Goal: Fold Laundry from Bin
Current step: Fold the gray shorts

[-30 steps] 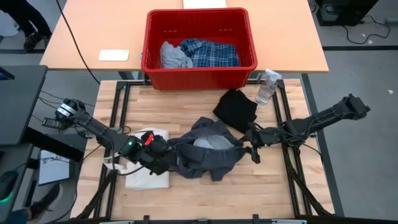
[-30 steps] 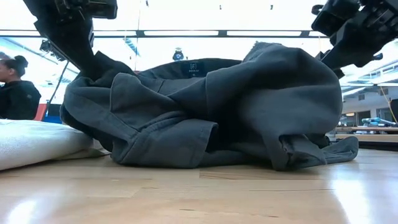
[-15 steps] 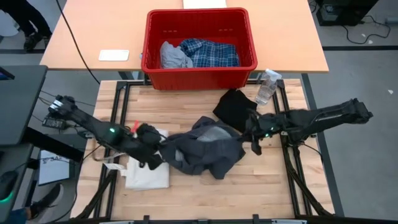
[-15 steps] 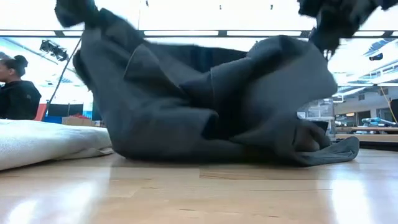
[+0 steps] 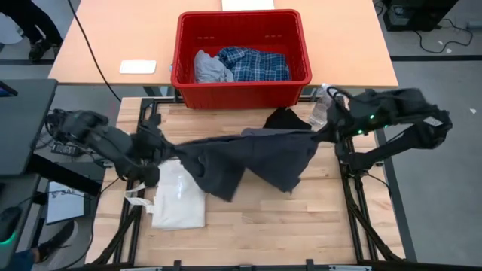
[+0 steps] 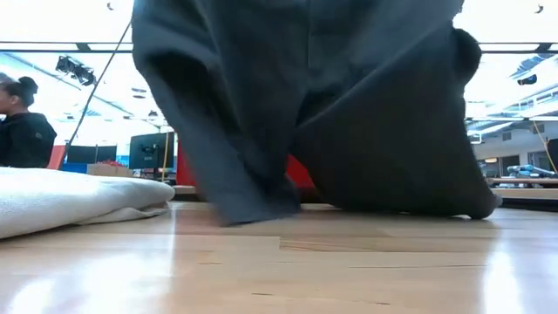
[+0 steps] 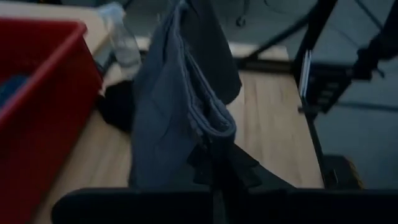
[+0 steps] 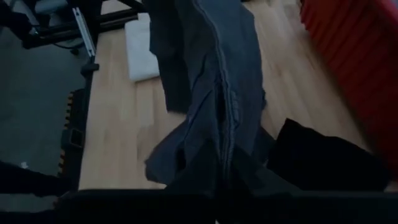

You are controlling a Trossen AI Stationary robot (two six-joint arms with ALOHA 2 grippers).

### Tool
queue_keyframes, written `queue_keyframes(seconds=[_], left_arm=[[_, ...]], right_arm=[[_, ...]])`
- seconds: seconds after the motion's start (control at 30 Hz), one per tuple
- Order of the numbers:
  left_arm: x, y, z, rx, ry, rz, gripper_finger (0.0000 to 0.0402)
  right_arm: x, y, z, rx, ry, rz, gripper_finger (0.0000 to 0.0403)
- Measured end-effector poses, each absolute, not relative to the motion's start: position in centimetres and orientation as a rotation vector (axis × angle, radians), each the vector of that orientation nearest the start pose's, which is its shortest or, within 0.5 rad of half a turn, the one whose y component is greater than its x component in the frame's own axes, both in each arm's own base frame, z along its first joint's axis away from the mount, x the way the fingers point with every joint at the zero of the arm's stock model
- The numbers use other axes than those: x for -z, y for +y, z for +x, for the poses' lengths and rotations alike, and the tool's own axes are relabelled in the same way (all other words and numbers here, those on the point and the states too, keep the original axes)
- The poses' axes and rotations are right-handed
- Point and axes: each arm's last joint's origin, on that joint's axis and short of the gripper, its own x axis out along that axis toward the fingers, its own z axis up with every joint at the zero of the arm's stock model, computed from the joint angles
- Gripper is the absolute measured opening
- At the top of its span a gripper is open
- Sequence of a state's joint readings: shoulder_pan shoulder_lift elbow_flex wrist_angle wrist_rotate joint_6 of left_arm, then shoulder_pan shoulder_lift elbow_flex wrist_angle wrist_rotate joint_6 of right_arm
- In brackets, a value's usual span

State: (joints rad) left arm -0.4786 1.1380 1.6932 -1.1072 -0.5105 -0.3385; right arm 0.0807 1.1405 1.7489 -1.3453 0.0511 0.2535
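A pair of dark grey trousers [image 5: 248,154] hangs stretched between my two grippers above the wooden table [image 5: 248,233]. My left gripper [image 5: 160,148] is shut on its left end and my right gripper [image 5: 325,134] on its right end. Two hanging parts [image 6: 253,205] [image 6: 418,196] reach down to the table top. The red bin [image 5: 241,90] stands at the far edge. It holds a blue-and-white plaid shirt [image 5: 256,64] and a light grey piece [image 5: 209,68]. A black garment [image 5: 282,119] lies folded in front of the bin. My left gripper pinches a bunched, seamed edge of the trousers [image 7: 214,134] between its two fingers, slanting down from the table's left side. The cloth runs away from it toward the other arm, drawn fairly taut. My own fingers hide the exact spot. My right gripper pinches the opposite bunched edge, along a seam [image 8: 224,134], slanting down from the table's right side. The trousers stretch from it toward the left arm, and their lower parts hang to the table. The contact itself is hidden behind the fingers.
A cream tote bag [image 5: 177,197] lies flat at the near left, under the left arm. A clear water bottle [image 5: 322,105] stands by the right gripper, next to the bin. A person [image 6: 22,131] stands beyond the table on the left. Bare wood lies at the near right.
Both grippers have risen fast and drawn apart, the left toward the table's far left, the right toward its far right. The trousers, a heap on the table before, are pulled up and spread out between them; only their lower ends stay on the wood.
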Motion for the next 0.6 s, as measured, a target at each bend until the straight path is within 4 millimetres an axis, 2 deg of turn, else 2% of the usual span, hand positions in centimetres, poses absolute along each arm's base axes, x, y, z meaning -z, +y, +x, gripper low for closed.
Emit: queue_keyframes(seconds=[0.17,0.3,0.33,0.4,0.6], left_arm=[[-50.5,-5.7,14.5,-0.117,0.373,-0.076,0.0009],[-52.4,-5.5,13.9,-0.077,0.317,-0.097,0.0009],[-52.7,-5.5,13.8,-0.042,0.312,-0.109,0.0009],[-53.0,-5.8,13.8,0.029,0.318,-0.13,0.0009],[-52.8,-6.5,14.1,0.169,0.362,-0.233,0.0009]], right_arm=[[-51.2,1.2,14.0,-0.016,0.746,0.194,0.0015],[-54.7,1.6,13.1,-0.229,0.609,0.276,0.0015],[-55.0,1.8,13.4,-0.289,0.586,0.307,0.0015],[-55.2,2.0,12.5,-0.389,0.558,0.38,0.0015],[-53.7,2.5,13.2,-0.389,0.701,0.459,0.0015]])
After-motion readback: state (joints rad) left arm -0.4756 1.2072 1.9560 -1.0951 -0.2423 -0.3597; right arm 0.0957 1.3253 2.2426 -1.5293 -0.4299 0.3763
